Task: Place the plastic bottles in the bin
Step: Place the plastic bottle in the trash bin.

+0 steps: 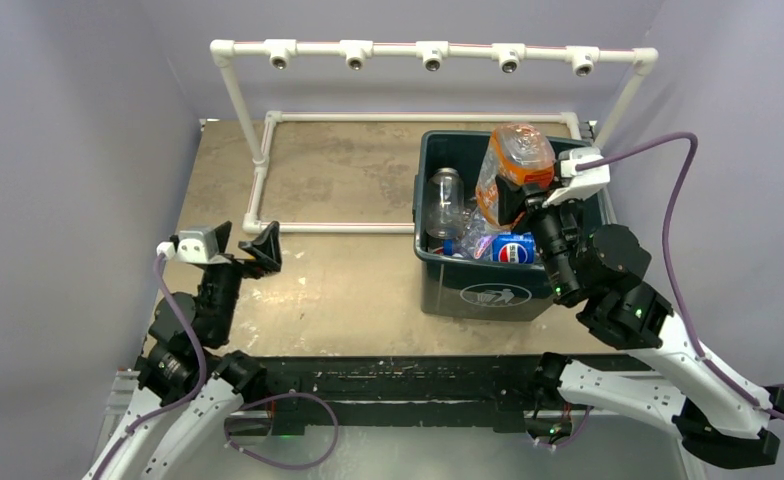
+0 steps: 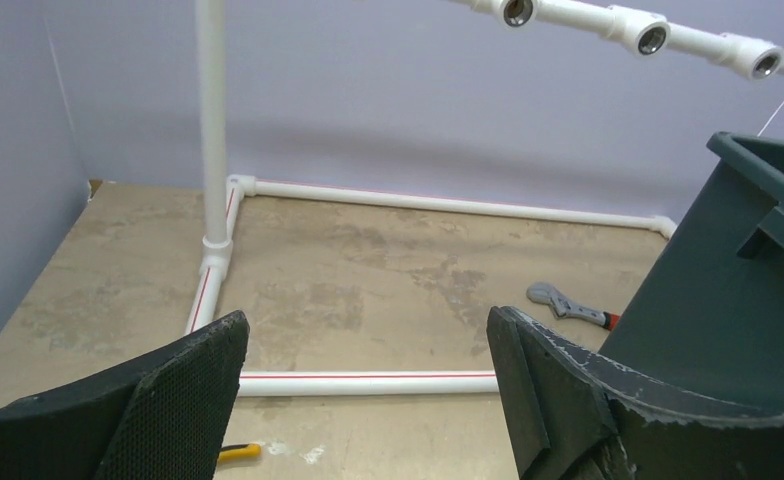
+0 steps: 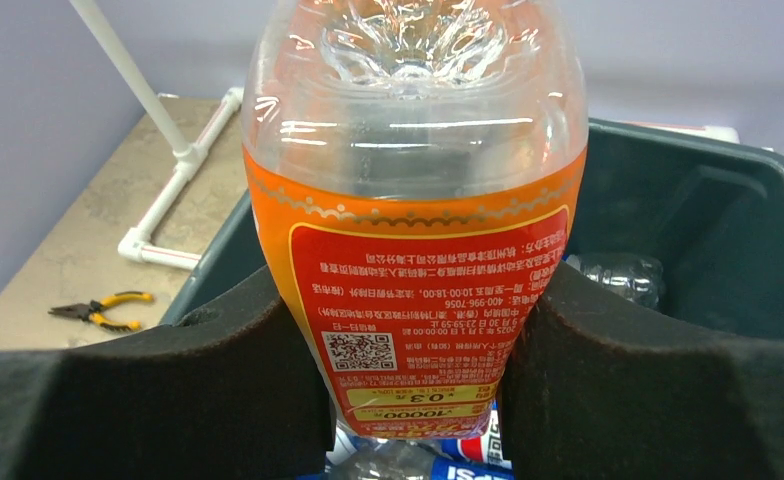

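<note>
The right jaws are pinching the orange bottle [image 3: 418,190] across its labelled middle, base pointing up. In the top view it is hanging over the bin [image 1: 468,292], right of centre. The left jaws are standing spread and empty at left of centre, above bare counter [image 1: 348,290].

The clear end is showing no liquid, so the bottle is probably empty: light, thin-walled, likely to give under a hard squeeze, and glossy enough to slide on the pads. The label band is offering the best hold, being straighter and less slick than the domed ends. A grip nearer the base or neck would risk squirting it out.

The bin's mouth is lying open beneath the bottle. A clear bottle [image 1: 446,195] and a blue-labelled one [image 1: 513,248] are already resting towards its left and lower side, while the wrist view is showing bare inner wall at the upper right. The bottle is standing tall against the thick rim, so a release well inside the walls looks safer than one at the edge.

The pipe frame [image 1: 418,117] is running just left of the bin and across the top of the frame. A wrench [image 2: 568,303] is lying beside the bin wall, and pliers [image 3: 98,312] are lying on the counter at lower left.
</note>
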Controlling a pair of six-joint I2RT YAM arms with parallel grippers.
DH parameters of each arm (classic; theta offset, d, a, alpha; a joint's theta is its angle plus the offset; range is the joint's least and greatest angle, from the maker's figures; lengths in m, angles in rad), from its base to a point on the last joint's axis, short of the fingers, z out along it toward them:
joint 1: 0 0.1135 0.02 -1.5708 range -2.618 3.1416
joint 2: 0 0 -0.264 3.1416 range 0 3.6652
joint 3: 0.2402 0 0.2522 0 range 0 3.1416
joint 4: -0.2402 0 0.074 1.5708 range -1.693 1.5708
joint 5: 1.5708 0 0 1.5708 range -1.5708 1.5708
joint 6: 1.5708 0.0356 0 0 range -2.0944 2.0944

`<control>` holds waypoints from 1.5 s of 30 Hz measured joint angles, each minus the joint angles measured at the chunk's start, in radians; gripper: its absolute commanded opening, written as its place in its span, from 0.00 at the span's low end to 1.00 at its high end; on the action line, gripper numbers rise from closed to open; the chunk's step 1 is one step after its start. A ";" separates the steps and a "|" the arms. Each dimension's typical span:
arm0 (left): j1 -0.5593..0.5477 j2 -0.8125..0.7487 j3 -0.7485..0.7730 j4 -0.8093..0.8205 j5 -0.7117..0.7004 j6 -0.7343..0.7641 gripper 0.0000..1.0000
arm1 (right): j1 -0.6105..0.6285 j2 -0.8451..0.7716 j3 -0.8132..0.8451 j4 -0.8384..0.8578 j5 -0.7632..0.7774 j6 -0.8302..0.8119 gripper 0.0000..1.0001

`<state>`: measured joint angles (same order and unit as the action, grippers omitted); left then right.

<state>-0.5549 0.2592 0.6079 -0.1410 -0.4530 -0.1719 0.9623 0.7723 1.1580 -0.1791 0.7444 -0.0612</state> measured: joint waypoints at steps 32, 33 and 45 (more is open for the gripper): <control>0.000 0.488 0.099 1.029 0.875 -0.714 0.94 | 0.000 -0.177 -0.271 0.681 -0.724 0.459 0.17; 0.000 0.505 0.068 1.110 0.873 -0.763 0.93 | 0.000 -0.169 -0.311 0.755 -0.739 0.489 0.17; -0.033 0.710 0.175 1.326 1.013 -0.994 0.91 | 0.000 0.012 -0.356 1.144 -0.798 0.652 0.16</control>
<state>-0.5880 0.9695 0.7834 1.1847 0.5602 -1.1660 0.9623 0.7845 0.8024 0.9653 -0.0532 0.5911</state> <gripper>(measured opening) 0.918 0.489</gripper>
